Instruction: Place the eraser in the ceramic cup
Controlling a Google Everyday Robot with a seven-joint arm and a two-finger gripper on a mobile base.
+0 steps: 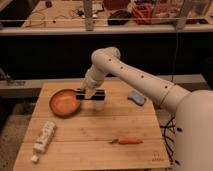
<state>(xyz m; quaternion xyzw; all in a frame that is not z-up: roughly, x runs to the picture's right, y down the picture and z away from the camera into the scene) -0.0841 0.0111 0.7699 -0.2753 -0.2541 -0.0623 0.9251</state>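
The black eraser lies level in my gripper, which is partly open. It hangs just above the small whitish ceramic cup. The cup stands on the wooden table, right of the orange-brown bowl. The eraser and my fingers hide the cup's rim, and only its lower part shows. My white arm reaches in from the right.
A white tube lies at the front left. A carrot lies at the front middle. A light-blue lump sits at the right rear. A dark shelf and rail run behind the table.
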